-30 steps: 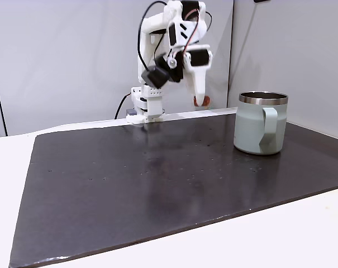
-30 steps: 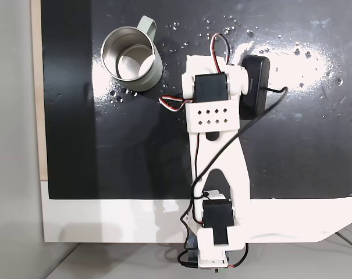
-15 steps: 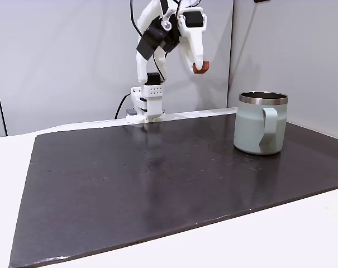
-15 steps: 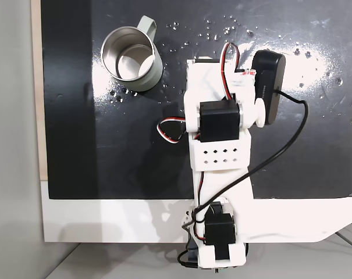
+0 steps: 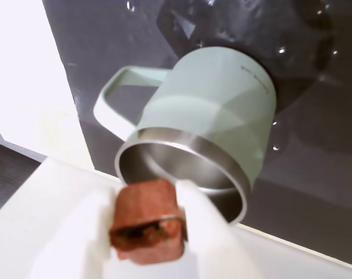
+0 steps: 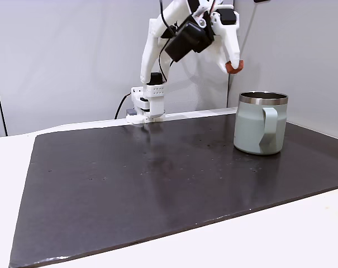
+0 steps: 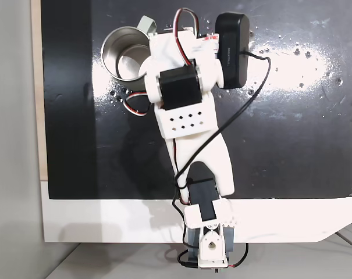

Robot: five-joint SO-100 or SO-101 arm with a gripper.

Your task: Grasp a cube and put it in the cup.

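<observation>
The cube (image 5: 148, 220) sits pinched between the two white fingers (image 5: 208, 232) of the gripper (image 5: 146, 229), which is closed on it; in the wrist view the rust-coloured block fills the gap between them, one face turned toward the camera and its lower edge looking chipped or rough (the picture is soft there). In a fixed view from the side, the gripper (image 6: 233, 66) holds the cube (image 6: 233, 66) at its tip, well above the dark mat (image 6: 129, 184).

The cup (image 5: 208, 122) lies just beyond the gripper in the wrist view, its steel rim and open mouth facing the fingertips and its green loop handle off to the left. From the side, the cup (image 6: 262, 130) stands upright on the mat, below the gripper and a little to the right of it, with clear air between the cube and the rim.

The arm (image 6: 182, 33) rises from its base (image 6: 147, 104) at the far edge of the mat, reaches up and over toward the right, and bends down at the wrist so the fingers point downward. In a fixed view from above, the arm (image 7: 187, 110) stretches from the near edge and leans left, its front end partly covering the cup (image 7: 120, 55).
</observation>
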